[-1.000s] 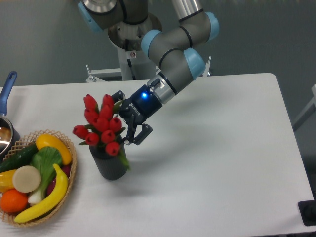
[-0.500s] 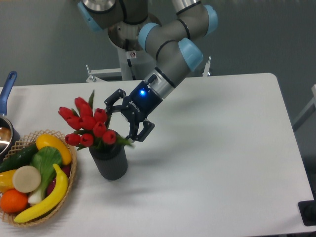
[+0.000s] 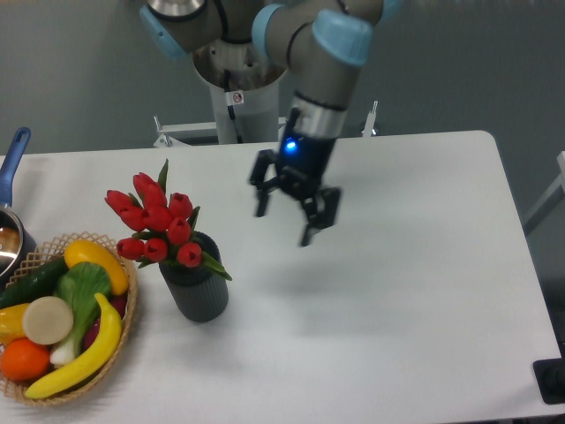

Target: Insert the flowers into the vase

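White tabletop [image 3: 424, 291], near to far. At near left sat a woven fruit basket [image 3: 124, 331]; beside it the vase [image 3: 196, 290] held the flowers [image 3: 154, 225], stems inside and buds leaning left, so the insertion appeared complete. Farther right, well apart, the gripper [image 3: 286, 212] hung above the table, fingers spread wide, holding nothing.

The vase [image 3: 196, 289] stands on the bench [image 3: 397, 300], left of centre, and the flowers [image 3: 155, 227] sit in its mouth, leaning out to the left. Just left of the vase, at the bench's front-left corner, is the fruit basket [image 3: 57, 318]. Behind it, a pot [image 3: 12, 231] at the left edge. The hand [image 3: 287, 212] hangs over the bench, right of the flowers, well apart.
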